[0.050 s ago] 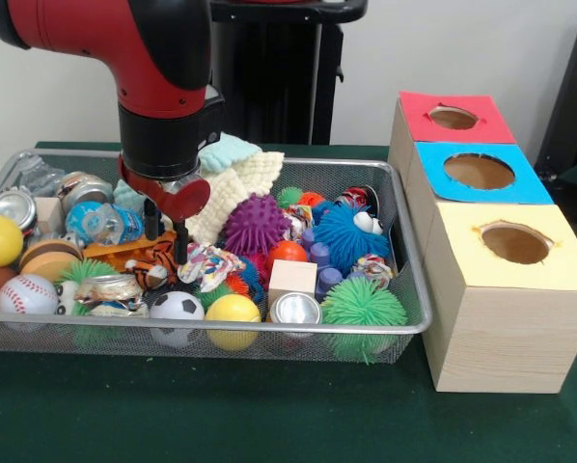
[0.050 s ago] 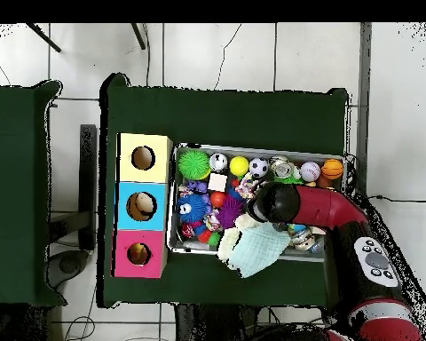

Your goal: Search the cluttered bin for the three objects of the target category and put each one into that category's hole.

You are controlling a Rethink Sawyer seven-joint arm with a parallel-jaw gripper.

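Note:
My gripper [image 1: 165, 248] hangs low inside the wire mesh bin [image 1: 269, 330], left of centre. Its two dark fingers [image 1: 151, 224] stand apart, open, over a tiger-striped soft toy [image 1: 156, 267], and I see nothing held between them. Around it lie a soccer ball [image 1: 176, 307], a yellow ball [image 1: 233, 310], a baseball [image 1: 26, 293], a wooden block [image 1: 291, 276], a tin can [image 1: 295, 309] and purple [image 1: 255, 224], blue [image 1: 344, 236] and green [image 1: 364, 304] spiky balls. In the overhead view the gripper's black head hides the fingers.
Three wooden boxes with a hole in each top stand beside the bin: red [image 1: 486, 121], blue [image 1: 520, 183], yellow [image 1: 559, 265]. Knitted cloths, cream [image 1: 235, 188] and pale teal [image 1: 226, 151], drape over the bin's back rim behind the gripper.

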